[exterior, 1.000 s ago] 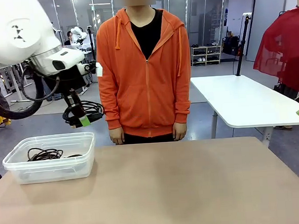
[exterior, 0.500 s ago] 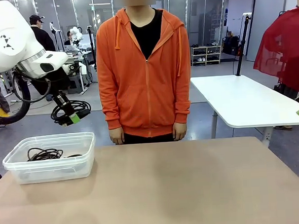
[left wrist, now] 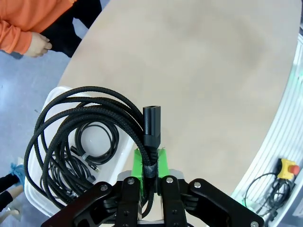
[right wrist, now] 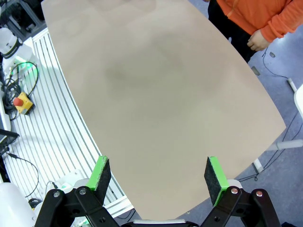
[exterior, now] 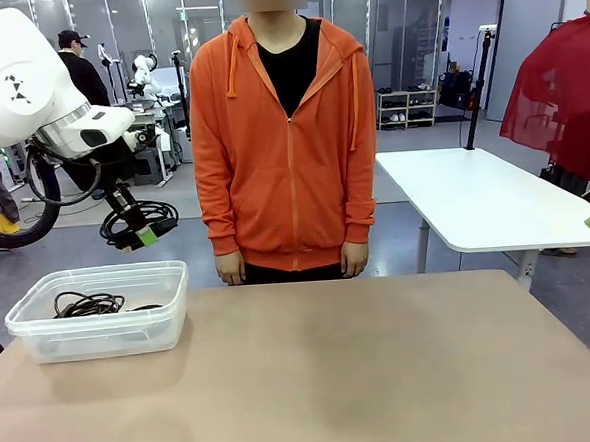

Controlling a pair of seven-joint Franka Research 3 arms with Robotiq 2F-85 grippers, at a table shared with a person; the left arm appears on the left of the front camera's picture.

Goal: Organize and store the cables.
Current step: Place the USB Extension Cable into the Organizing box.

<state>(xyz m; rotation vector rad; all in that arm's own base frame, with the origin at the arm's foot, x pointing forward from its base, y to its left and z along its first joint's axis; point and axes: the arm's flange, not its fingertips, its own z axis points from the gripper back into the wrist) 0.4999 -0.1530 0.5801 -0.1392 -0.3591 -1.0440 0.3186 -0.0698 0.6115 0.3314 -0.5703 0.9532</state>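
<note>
Clear plastic bin [exterior: 100, 311] holds coiled black cables [exterior: 88, 305] on the table [exterior: 334, 369].

The left arm [exterior: 20, 72] is white and rounded, with a small dark mark on its big joint and a thick black hose looping under it. Its left hand [left wrist: 149, 163] is black with green pads and silver screws. The right hand [right wrist: 156, 175] is built the same: black linkage, two green pads [right wrist: 214, 175], round silver screws.

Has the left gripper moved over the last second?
Yes. The left gripper, shut on a coiled cable, shifted left, away from the person's orange sleeve, toward above the clear bin.
</note>
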